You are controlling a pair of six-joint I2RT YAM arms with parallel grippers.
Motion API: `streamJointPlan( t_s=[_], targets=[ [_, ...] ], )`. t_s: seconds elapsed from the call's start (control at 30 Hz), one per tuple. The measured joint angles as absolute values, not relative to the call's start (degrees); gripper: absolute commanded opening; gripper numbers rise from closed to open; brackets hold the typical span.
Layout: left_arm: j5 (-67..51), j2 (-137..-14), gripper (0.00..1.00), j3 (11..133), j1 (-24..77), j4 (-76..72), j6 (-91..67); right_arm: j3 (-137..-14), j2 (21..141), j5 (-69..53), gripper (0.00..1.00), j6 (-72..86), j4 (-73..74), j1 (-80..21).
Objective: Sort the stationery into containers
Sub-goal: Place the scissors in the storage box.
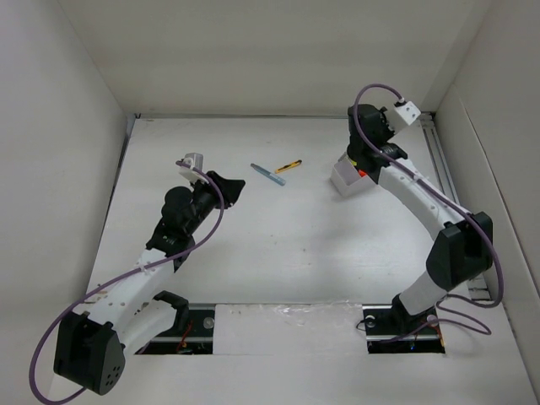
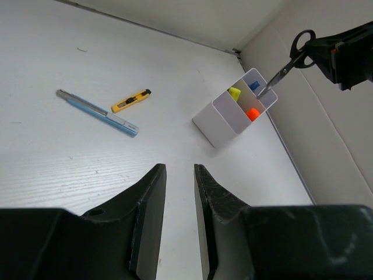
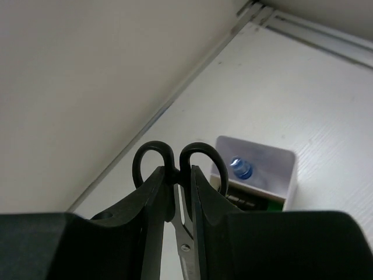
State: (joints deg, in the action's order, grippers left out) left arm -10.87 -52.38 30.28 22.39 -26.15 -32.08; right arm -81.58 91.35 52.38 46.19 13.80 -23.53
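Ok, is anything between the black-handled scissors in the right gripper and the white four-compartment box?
Nothing visible. The black-handled scissors, held by the right gripper, point blades-down at the rim of the white divided box. A blue-capped item sits in the compartment nearest the tips.

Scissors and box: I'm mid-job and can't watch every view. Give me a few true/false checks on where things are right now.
1. The right fingers grip the scissors just below the handle loops. True.
2. The scissors' blades point down toward the white box. True.
3. The yellow cutter is already in the box. False: it lies on the table beside the blue pen, apart from the box.
4. The left fingers hold the blue pen. False: nothing is between them, and the pen lies on the table.
5. The box stands upright with an orange-topped item inside. True.
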Motion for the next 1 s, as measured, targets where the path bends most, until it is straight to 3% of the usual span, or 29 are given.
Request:
streamJointPlan(
  t_s=[0.37,1.0],
  targets=[
    [-11.73,-52.38,0.23,29.69,22.39,-26.85,-32.10,-80.75,99.90,66.85,0.00,36.77,6.52,-22.59],
    [-12.05,-52.84,0.24,29.67,22.39,-27.62,-32.64,-82.26,108.22,78.87,0.00,30.00,3.46,-27.20]
  ],
)
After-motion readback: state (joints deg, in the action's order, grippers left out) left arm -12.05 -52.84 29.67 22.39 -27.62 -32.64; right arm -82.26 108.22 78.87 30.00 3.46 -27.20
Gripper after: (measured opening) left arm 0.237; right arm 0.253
